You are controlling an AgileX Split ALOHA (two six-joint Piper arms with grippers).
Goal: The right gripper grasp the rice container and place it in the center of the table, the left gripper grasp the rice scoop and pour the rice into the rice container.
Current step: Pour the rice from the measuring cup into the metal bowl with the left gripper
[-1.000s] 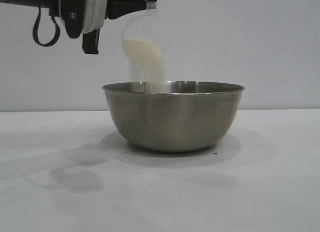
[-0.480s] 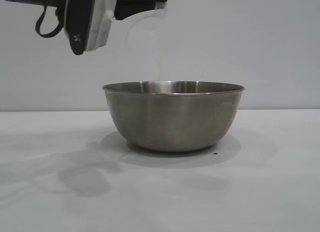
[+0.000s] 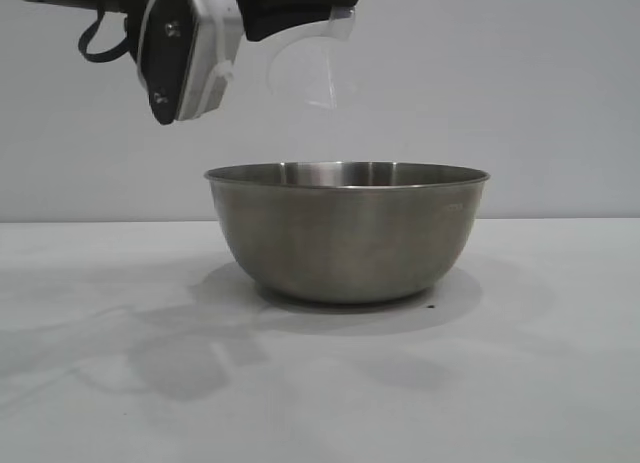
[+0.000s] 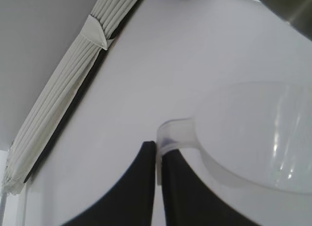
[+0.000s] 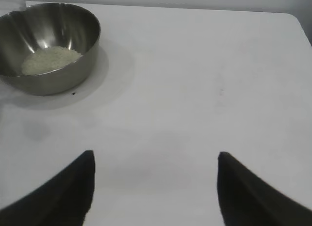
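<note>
Steel rice container mid-table, left claw holding rice scoop above rim

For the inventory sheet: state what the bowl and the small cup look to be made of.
The bowl: apparently stainless steel with a brushed grey finish; it shows soft reflections and a thin bright rim. The small cup, held in the left claw above the bowl: probably translucent plastic; the wall shows through it, and its loop handle looks moulded.
</note>
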